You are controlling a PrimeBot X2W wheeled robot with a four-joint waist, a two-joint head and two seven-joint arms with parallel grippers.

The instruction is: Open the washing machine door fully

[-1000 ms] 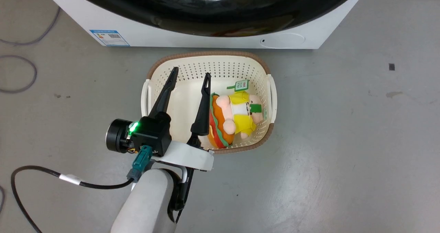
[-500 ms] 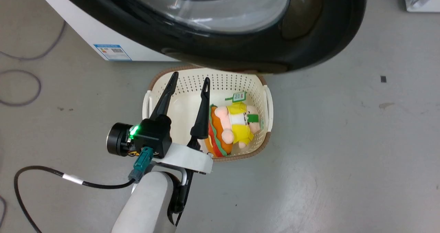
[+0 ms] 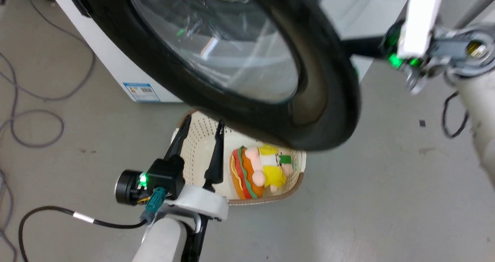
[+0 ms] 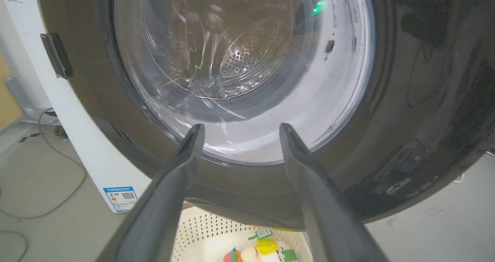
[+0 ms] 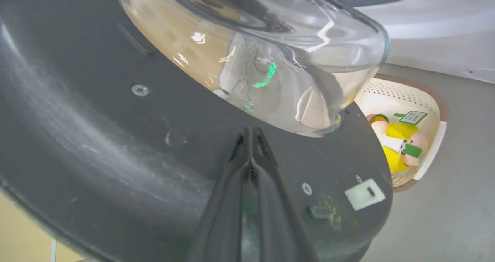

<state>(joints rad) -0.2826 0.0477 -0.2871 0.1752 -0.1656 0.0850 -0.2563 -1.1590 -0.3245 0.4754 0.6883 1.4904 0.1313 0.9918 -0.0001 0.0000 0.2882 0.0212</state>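
Now | glossy round door (image 3: 332,111), bulging glass | holed basket (image 3: 263,201), 6 o'clock (plush toy (image 3: 251,173) inside) | left gripper (image 3: 205,119) apart, right gripper (image 5: 251,130) together.

light: bright, even | glare: streaks on washing machine door (image 3: 216,53) glass | blur: right forearm (image 3: 477,107) kinda smeared, wrist-view edges bendy

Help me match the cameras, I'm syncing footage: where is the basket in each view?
Head view: basket lower centre, partly under the door.
Left wrist view: basket bottom centre, below the door.
Right wrist view: basket right middle, past the door's edge.
Shared landmark: the yellow toy inside it.
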